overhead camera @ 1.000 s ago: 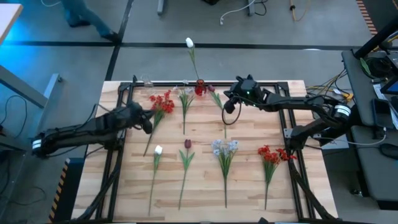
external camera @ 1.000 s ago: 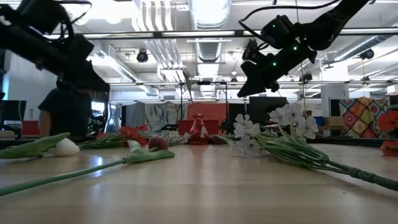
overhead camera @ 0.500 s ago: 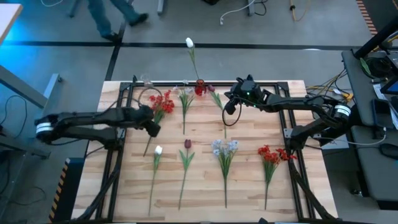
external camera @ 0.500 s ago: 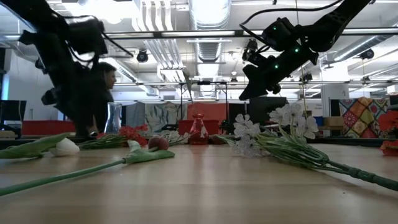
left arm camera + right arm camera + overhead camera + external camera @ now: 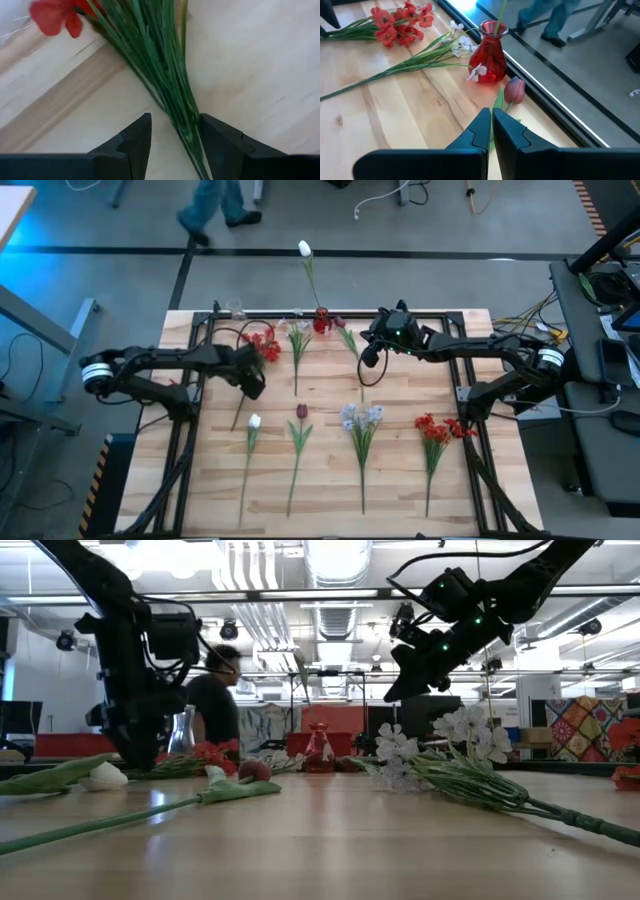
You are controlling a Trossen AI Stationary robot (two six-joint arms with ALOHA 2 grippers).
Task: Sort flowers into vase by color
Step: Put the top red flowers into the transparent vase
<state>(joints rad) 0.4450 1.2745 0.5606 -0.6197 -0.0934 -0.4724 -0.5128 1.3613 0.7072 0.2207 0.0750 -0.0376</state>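
My left gripper (image 5: 250, 387) (image 5: 175, 137) points down, open, over the green stems (image 5: 167, 75) of a red cluster flower (image 5: 262, 345) lying at the far left. Its fingers stand on either side of the stems; I cannot tell whether they touch. My right gripper (image 5: 368, 355) (image 5: 491, 117) hangs shut above the table, over the stem of a pink tulip (image 5: 514, 90) that lies beside the red vase (image 5: 490, 55). A white bud flower (image 5: 304, 248) stands in that vase (image 5: 321, 320).
On the table lie a white spray (image 5: 298, 335), a white bud (image 5: 254, 421), a dark red tulip (image 5: 301, 412), a white and pale-blue spray (image 5: 362, 417) and a second red cluster (image 5: 440, 428). A clear glass vase (image 5: 182, 730) stands at the far left. A person walks beyond the far edge.
My left gripper has tipped from slanting to pointing almost straight down, sinking over the red cluster's stems. The person behind the table has walked on. The flowers lie as before.
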